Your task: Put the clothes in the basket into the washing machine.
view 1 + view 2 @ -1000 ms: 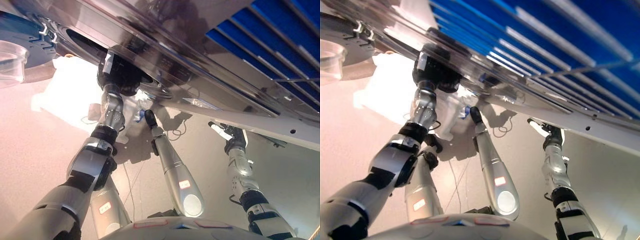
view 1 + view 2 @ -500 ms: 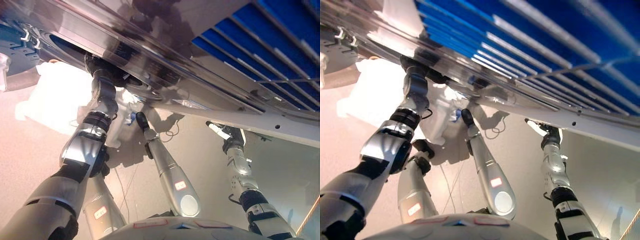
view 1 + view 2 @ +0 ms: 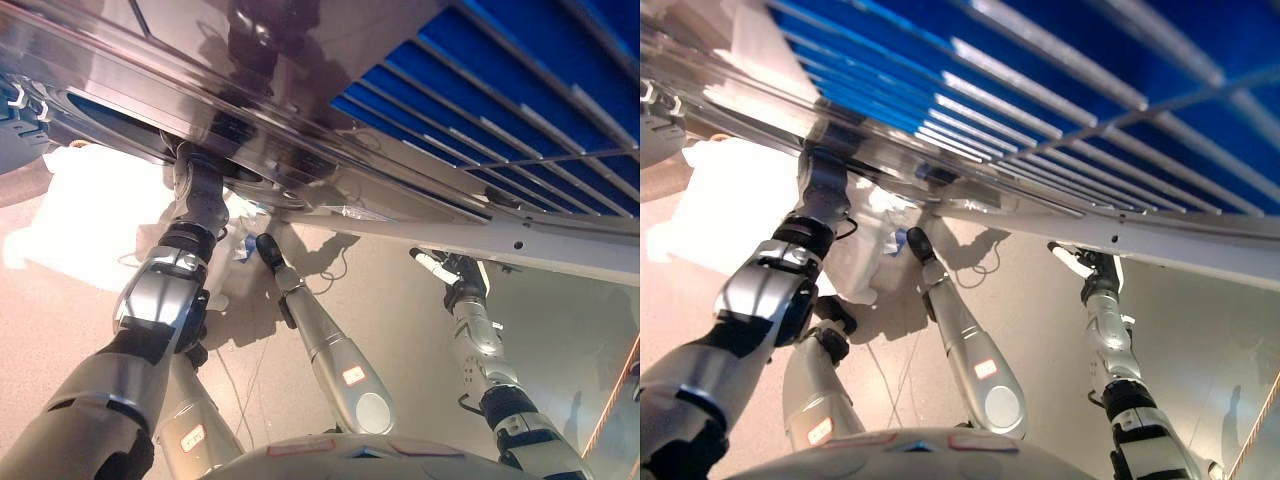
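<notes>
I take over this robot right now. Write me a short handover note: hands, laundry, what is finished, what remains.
Left hand: not visible. The arm reaches up and its end is hidden behind the edge of the shiny grey panel, so its grasp is unknown.
Right hand: on the right, near the panel's edge, fingers look relaxed, holding nothing.
Laundry: white cloth lies beside the left arm, below the panel. A blue slatted surface fills the top right.
Done: cannot confirm any item loaded.
Left: check the left hand's grasp, then load the cloth.

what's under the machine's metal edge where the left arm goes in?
The left arm runs up under the metal edge and its hand is covered there, so the fingers cannot be seen. Pale cloth shows just below it. The right hand sits near the panel's edge, fingers relaxed, holding nothing.
</notes>
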Robot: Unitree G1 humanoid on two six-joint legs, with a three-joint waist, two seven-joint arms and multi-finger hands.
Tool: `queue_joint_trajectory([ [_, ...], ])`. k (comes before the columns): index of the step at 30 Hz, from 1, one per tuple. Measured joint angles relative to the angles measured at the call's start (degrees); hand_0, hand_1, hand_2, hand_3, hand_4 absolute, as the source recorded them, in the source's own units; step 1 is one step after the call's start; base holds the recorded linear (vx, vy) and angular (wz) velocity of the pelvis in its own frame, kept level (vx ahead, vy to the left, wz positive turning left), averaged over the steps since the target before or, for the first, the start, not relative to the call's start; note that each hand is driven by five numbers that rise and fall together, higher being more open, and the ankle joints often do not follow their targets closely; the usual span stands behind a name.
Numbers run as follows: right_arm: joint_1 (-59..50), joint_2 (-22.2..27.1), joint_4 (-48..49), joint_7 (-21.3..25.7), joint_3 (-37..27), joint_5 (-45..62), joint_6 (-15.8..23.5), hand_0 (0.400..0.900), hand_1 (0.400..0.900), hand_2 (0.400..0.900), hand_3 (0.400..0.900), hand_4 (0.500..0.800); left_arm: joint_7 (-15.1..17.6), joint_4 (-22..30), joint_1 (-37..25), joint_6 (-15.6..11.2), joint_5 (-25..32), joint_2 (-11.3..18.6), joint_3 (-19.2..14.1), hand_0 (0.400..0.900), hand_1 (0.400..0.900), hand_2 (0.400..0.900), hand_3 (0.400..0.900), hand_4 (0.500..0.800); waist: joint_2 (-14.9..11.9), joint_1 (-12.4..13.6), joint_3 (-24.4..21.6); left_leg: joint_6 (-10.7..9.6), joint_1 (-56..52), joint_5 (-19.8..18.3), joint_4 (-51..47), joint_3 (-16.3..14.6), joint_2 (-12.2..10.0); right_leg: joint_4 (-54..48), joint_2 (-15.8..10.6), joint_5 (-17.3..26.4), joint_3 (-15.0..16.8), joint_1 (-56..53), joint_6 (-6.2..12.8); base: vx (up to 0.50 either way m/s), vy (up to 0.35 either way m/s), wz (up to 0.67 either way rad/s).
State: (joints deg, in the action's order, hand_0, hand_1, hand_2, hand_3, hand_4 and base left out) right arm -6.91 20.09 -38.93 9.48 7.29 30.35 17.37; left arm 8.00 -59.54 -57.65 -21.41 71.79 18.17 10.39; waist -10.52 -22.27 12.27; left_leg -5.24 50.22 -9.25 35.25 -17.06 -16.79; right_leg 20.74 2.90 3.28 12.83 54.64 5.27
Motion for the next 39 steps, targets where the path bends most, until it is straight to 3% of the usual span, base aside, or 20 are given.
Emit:
queue_joint_trajectory([
  [5, 0.0, 0.0, -0.1, -0.1, 0.0, 0.0, 0.0, 0.9, 0.9, 0.9, 0.9, 0.8, 0.7, -0.5, -0.1, 0.0, -4.5, 2.1, 0.5, 0.4, 0.4, 0.4, 0.4, 0.5, 0.1, 0.1, -0.4, 0.2, 0.1, -0.2, 0.2, -0.5, -0.1, -0.8, -0.1, 0.5, 0.4, 0.0, 0.0, 0.01, -0.009, 0.04],
  [7, 0.1, 0.0, 0.0, -0.1, 0.0, 0.0, 0.0, 0.9, 0.9, 0.9, 0.9, 0.8, 1.8, -1.0, -0.3, 0.2, -8.6, 3.3, 2.1, 0.4, 0.4, 0.4, 0.4, 0.5, 0.1, 0.1, -0.4, 0.2, 0.1, -0.2, 0.2, -0.6, -0.1, -0.8, -0.1, 0.5, 0.4, 0.0, 0.0, 0.01, -0.011, 0.09],
  [11, 0.2, 0.2, 0.0, -0.2, 0.0, 0.0, 0.0, 0.9, 0.9, 0.9, 0.9, 0.8, 6.5, -3.9, -3.0, 2.1, -22.5, 6.7, 9.2, 0.4, 0.4, 0.4, 0.4, 0.5, 0.2, 0.6, -0.5, 0.2, 0.2, -0.2, 0.2, -0.6, -0.1, -0.6, -0.1, 0.5, 0.3, 0.2, -0.01, 0.0, -0.011, 0.11],
  [14, 0.4, 0.6, 0.0, -0.2, 0.0, 0.0, 0.1, 0.9, 0.9, 0.9, 0.9, 0.8, 10.5, -4.8, -5.4, 4.9, -36.4, 8.2, 15.4, 0.492, 0.492, 0.492, 0.492, 0.555, 0.7, 1.0, -0.8, 0.2, 0.7, -0.2, 0.2, -0.4, 0.0, -0.6, -0.2, 0.5, 0.2, 0.5, -0.01, -0.01, 0.004, 0.1],
  [15, 0.6, 1.0, 0.1, -0.2, 0.0, 0.0, 0.1, 0.9, 0.9, 0.9, 0.9, 0.8, 11.5, -5.0, -6.0, 5.6, -39.9, 8.6, 16.4, 0.573, 0.573, 0.573, 0.573, 0.604, 1.1, 1.2, -1.0, 0.2, 0.9, -0.2, 0.1, -0.4, 0.0, -0.6, -0.3, 0.5, 0.2, 0.7, -0.01, -0.01, 0.023, 0.11],
  [20, 1.0, 2.2, 0.3, -0.1, 0.0, -0.1, 1.5, 0.9, 0.9, 0.9, 0.9, 0.8, 17.9, -6.9, -11.1, 13.4, -70.4, 10.9, 30.4, 0.639, 0.639, 0.639, 0.639, 0.644, 2.1, 1.7, -1.4, 0.4, 1.8, 0.0, -0.1, 0.2, 0.2, -0.5, -0.8, 0.5, -1.0, 1.3, -0.01, -0.01, 0.02, 0.06],
  [21, 1.0, 2.4, 0.3, 0.0, 0.0, -0.1, 1.7, 0.9, 0.9, 0.9, 0.9, 0.8, 18.6, -7.0, -11.5, 14.4, -74.4, 11.1, 31.8, 0.861, 0.861, 0.861, 0.861, 0.776, 2.1, 1.7, -1.4, 0.4, 1.8, 0.0, -0.2, 0.2, 0.2, -0.5, -0.9, 0.5, -1.1, 1.3, -0.01, -0.01, 0.016, 0.03],
  [22, 1.0, 2.8, 0.2, 0.0, 0.0, -0.1, 1.9, 0.9, 0.9, 0.9, 0.9, 0.8, 19.5, -7.0, -11.9, 15.5, -79.0, 11.3, 33.2, 0.9, 0.9, 0.9, 0.9, 0.8, 2.1, 1.7, -1.4, 0.4, 1.8, 0.0, -0.4, 0.3, 0.2, -0.5, -1.0, 0.5, -1.2, 1.3, -0.01, 0.0, 0.0, 0.0],
  [23, 1.0, 3.2, 0.3, 0.0, 0.1, -0.1, 2.0, 0.9, 0.9, 0.9, 0.9, 0.8, 20.0, -7.1, -12.0, 16.2, -82.0, 11.2, 33.4, 0.9, 0.9, 0.9, 0.9, 0.8, 2.1, 1.7, -1.4, 0.5, 1.7, 0.2, -0.6, 0.2, 0.4, -0.5, -1.1, 0.5, -1.2, 1.3, -0.01, 0.0, 0.0, 0.0],
  [27, 1.0, 4.5, 0.2, 0.0, 0.2, -0.1, 2.3, 0.9, 0.9, 0.9, 0.9, 0.8, 20.5, -9.0, -12.5, 18.1, -87.5, 10.5, 33.8, 0.9, 0.9, 0.9, 0.9, 0.8, 2.1, 1.6, -1.4, 0.6, 1.6, 0.3, -0.6, 0.2, 0.8, -0.5, -1.4, 0.5, -1.2, 1.3, 0.0, 0.0, 0.0, 0.0],
  [39, 1.0, 5.6, 0.2, 0.1, 0.3, -0.2, 2.3, 0.9, 0.9, 0.9, 0.9, 0.8, 20.4, -9.3, -12.5, 18.7, -88.7, 10.2, 33.8, 0.9, 0.9, 0.9, 0.9, 0.8, 2.5, 2.2, -1.2, 0.7, 1.5, 0.4, -0.7, 0.4, 1.0, 0.2, -2.2, 0.5, -2.5, 1.5, 0.0, 0.0, 0.005, 0.04],
])
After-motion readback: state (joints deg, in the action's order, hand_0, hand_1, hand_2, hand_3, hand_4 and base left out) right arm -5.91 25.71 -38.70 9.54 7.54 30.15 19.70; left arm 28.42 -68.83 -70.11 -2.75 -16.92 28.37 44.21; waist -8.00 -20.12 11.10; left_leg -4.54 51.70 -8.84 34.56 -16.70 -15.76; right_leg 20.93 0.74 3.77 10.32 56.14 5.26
